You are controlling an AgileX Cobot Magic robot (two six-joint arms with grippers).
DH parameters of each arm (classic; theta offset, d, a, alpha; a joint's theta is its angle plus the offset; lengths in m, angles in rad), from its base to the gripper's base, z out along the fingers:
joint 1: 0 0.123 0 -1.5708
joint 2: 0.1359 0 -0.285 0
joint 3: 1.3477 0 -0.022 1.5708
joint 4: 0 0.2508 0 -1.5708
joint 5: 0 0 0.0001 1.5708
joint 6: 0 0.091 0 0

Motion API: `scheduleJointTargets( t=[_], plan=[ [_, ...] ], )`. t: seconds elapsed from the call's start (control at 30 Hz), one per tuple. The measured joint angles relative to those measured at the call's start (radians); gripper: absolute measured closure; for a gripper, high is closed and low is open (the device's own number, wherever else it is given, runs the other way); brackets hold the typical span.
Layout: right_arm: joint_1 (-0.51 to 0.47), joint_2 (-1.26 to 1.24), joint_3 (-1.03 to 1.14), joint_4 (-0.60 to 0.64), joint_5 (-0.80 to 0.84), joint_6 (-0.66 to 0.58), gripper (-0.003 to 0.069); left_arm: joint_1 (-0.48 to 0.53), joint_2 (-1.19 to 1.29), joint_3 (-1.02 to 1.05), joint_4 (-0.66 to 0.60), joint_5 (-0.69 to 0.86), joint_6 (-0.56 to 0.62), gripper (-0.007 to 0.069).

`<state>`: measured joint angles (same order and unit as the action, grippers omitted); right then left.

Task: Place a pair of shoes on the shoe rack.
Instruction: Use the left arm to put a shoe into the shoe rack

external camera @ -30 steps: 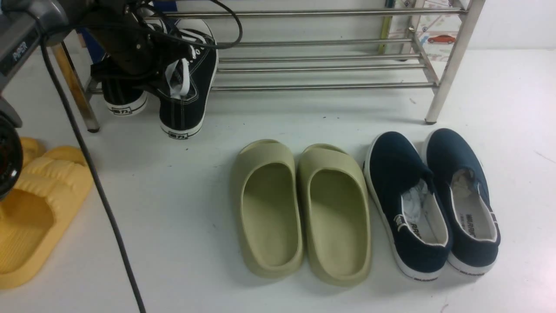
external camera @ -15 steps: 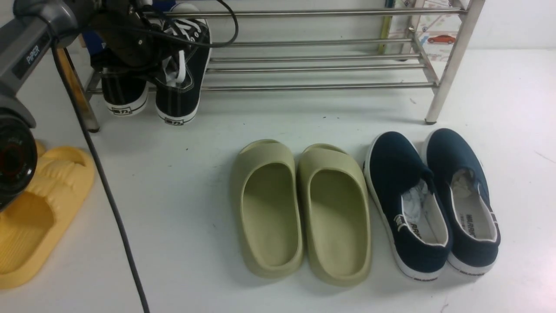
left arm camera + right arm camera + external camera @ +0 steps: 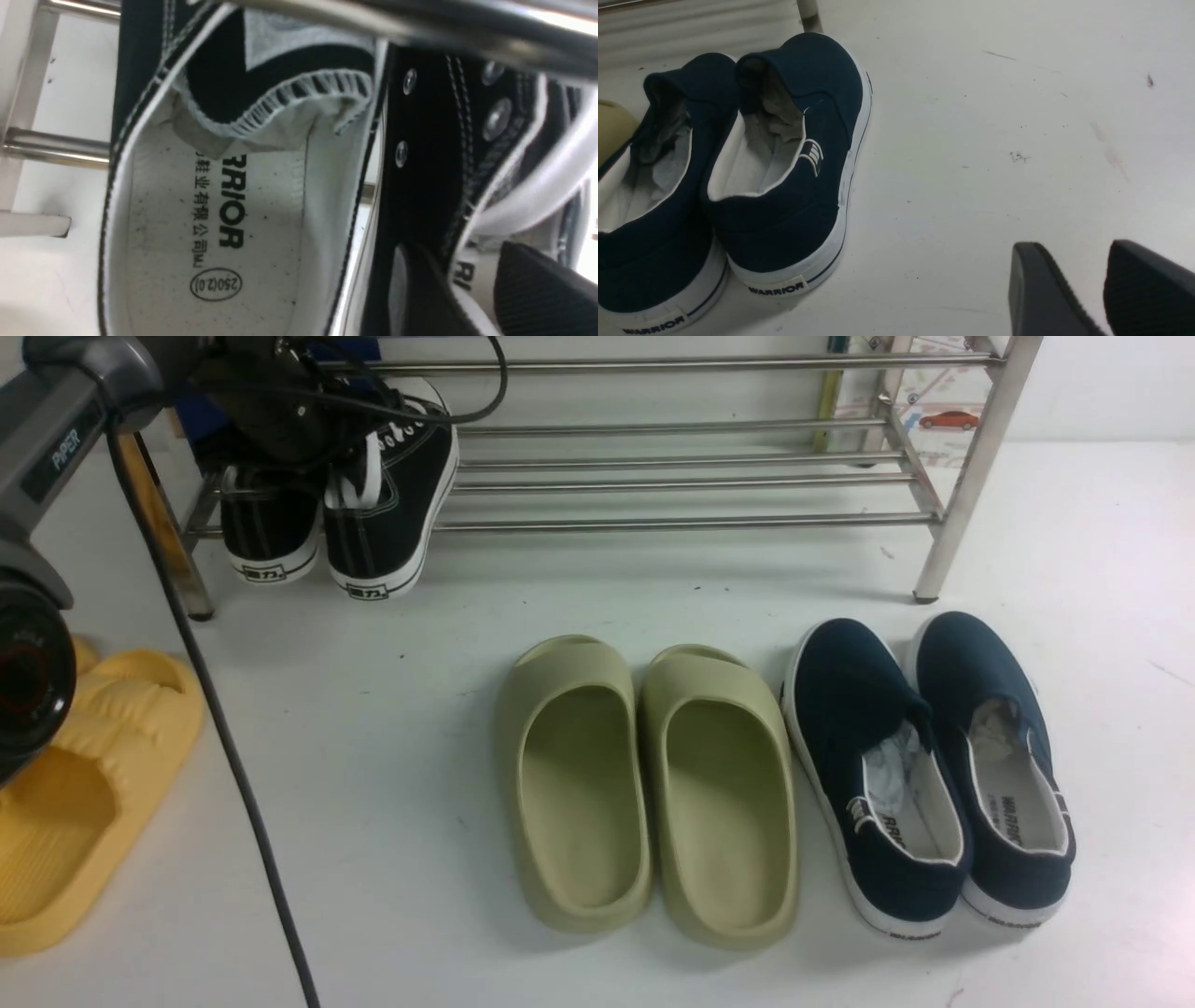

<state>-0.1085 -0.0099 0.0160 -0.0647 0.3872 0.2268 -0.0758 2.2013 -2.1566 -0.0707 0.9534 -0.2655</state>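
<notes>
Two black sneakers with white laces sit at the left end of the steel shoe rack [image 3: 691, 523], on its lower shelf, heels hanging over the front tube. The left sneaker [image 3: 271, 532] rests alone. My left gripper [image 3: 341, 453] is over the right sneaker [image 3: 397, 504]. In the left wrist view the gripper [image 3: 460, 254] is opening around this sneaker's side wall [image 3: 434, 154], one finger inside and one outside; the other sneaker's insole [image 3: 210, 224] fills the view. My right gripper [image 3: 1066, 252] is open and empty above the bare floor, out of the front view.
Olive-green slides [image 3: 644, 784] lie mid-floor, with navy slip-ons [image 3: 934, 765] to their right, also in the right wrist view [image 3: 784, 154]. Yellow slides [image 3: 75, 784] lie at the left edge. A black cable [image 3: 233, 775] hangs across the left side. The rack's right leg [image 3: 971, 476] stands behind the slip-ons.
My left gripper has carried the right sneaker back. It now lies on the rack's lower shelf beside the other sneaker.
</notes>
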Motion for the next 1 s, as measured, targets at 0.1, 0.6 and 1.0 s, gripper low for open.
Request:
scheduleJointTargets(
  t=[0.1,0.6,1.0],
  plan=[
    [0.0,0.0,0.0,0.0,0.0,0.0,0.0412,-0.001,-0.035,0.0,0.002,0.036,0.0,0.032],
    [0.0,0.0,0.0,0.0,0.0,0.0,0.0412,-0.036,-0.265,0.034,0.098,0.291,0.047,0.0552],
    [0.0,0.0,0.0,0.0,0.0,0.0,0.0412,-0.129,-0.29,0.491,0.094,0.068,0.005,0.0638]
  ],
)
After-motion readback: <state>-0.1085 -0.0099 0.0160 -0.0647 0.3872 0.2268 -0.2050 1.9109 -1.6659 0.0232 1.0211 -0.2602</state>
